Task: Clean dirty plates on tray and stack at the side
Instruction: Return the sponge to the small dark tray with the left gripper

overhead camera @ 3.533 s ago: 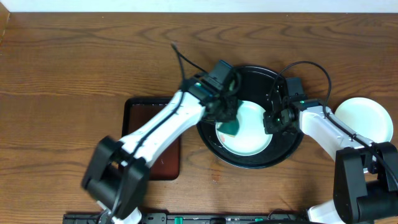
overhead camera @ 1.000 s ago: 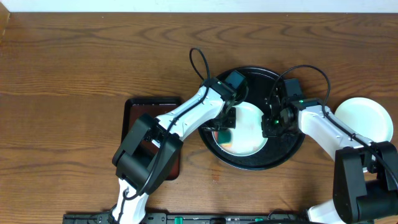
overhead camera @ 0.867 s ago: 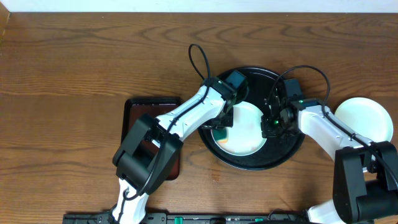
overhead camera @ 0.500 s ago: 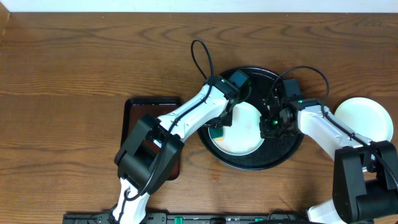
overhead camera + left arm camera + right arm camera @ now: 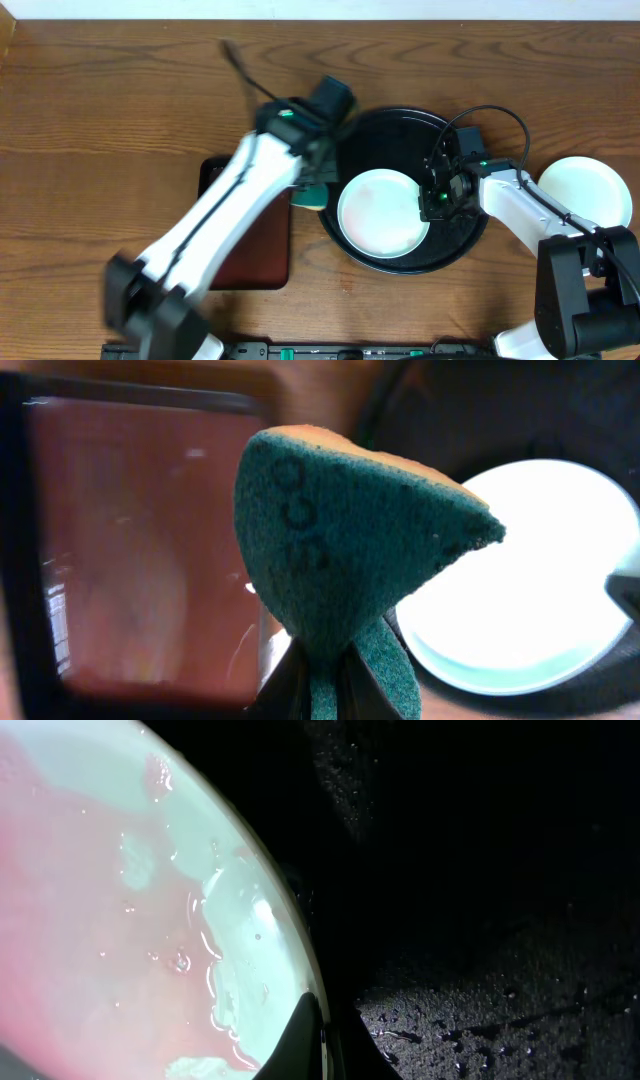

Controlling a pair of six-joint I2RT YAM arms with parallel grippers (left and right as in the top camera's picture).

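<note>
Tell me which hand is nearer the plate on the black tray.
Right. The right hand pinches the plate at its right rim; the left hand, holding a green sponge, is past the left edge of the tray, clear of the plate.

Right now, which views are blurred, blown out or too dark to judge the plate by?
Overhead: the left arm is smeared by motion, and everything else is sharp. Left wrist: the sponge fills the foreground, and the plate behind it is soft and blown out white. Right wrist: the tray is almost black, and speckled with wet glints, but the plate's rim is clear.
</note>
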